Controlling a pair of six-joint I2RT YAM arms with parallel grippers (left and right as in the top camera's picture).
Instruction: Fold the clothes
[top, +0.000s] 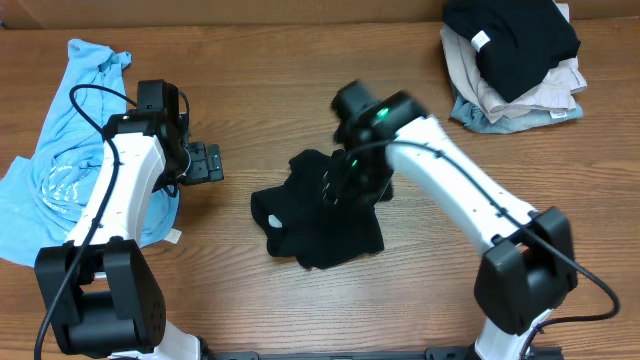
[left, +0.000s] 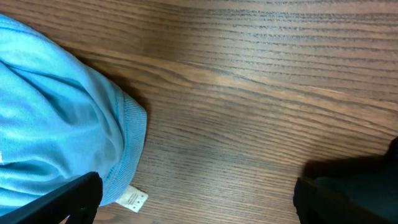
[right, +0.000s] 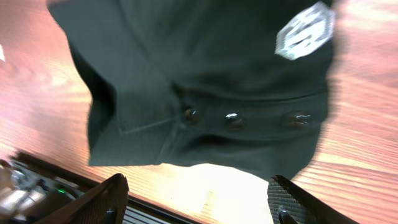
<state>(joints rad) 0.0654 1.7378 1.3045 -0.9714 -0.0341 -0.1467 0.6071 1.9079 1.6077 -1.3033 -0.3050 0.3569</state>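
Black shirt (top: 325, 215) lies crumpled mid desk (top: 300, 80), under my right jaws, which stand spread and pinch nothing. White logo (right: 303, 32) on its cloth, blurred, unreadable; three buttons (right: 233, 119) below. My left jaws spread too, beside a blue garment (left: 56, 112); its white tag (left: 132, 199) too small to read

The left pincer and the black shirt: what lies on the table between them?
Only bare wooden table. The overhead view shows the left pincer apart from the black shirt, with no cloth or other thing on that stretch.
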